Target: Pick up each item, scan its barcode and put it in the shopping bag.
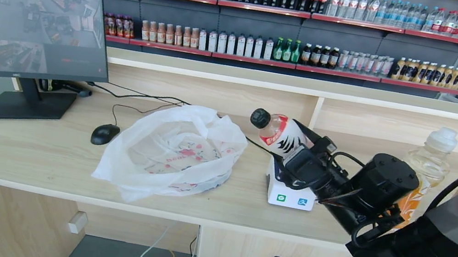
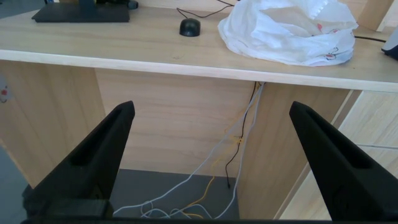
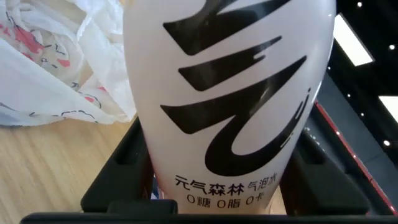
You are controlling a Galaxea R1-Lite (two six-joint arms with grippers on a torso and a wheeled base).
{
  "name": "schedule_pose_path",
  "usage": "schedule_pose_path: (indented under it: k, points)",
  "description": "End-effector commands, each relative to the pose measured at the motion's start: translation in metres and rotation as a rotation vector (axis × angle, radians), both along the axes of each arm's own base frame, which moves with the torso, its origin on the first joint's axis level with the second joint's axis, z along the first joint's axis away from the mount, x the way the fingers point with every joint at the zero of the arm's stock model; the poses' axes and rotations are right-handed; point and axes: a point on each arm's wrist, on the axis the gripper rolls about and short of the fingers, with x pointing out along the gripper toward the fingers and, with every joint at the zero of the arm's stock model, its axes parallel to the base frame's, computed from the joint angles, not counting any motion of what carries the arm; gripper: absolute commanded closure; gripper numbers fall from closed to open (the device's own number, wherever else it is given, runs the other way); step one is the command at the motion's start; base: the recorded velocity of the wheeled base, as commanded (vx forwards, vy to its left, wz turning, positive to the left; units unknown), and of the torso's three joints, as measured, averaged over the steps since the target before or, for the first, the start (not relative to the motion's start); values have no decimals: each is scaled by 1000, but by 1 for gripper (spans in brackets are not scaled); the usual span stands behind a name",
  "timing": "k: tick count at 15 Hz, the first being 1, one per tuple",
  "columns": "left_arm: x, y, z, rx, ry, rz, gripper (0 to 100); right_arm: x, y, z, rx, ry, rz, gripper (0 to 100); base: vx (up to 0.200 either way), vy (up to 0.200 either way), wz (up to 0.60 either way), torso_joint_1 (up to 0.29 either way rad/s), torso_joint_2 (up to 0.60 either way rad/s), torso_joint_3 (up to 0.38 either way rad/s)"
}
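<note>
**Bottle (image 1: 279, 132) over the scanner (image 1: 290, 195)**

Right gripper (image 1: 300, 147) clamps the smooth plastic bottle, black cap, white label with bold black brushstrokes, tilted just above the boxy white scanner. Crinkly shopping bag (image 1: 174, 152) lies open to its left. Left gripper (image 2: 211, 109) gapes wide at the wooden counter's (image 2: 124, 50) near side.

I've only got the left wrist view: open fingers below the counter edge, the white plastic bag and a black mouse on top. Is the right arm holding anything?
Observer: Yes. The right gripper is shut on a white-labelled plastic bottle with a black cap, held tilted, with the cap pointing toward the white plastic shopping bag.
Operator: Where is that relative to the scanner?
Observer: In the head view the bottle shows just above the small white scanner box. The box sits on the light wooden counter, beside the bag on the robot's right.
</note>
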Motion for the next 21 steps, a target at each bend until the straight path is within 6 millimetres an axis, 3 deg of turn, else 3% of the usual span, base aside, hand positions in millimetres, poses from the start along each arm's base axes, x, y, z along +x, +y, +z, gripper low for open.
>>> schedule_pose_path:
  k: [1, 13, 21]
  points:
    - [0, 0, 0, 0, -1, 0, 0, 7, -7, -4, -32, -11, 3, 100, 0, 0, 0, 0, 0, 0]
    - [0, 0, 0, 0, -1, 0, 0, 13, -3, -22, -267, -152, 134, 100, 0, 0, 0, 0, 0, 0]
    - [0, 0, 0, 0, -1, 0, 0, 13, 0, -19, -270, -174, 138, 100, 0, 0, 0, 0, 0, 0]
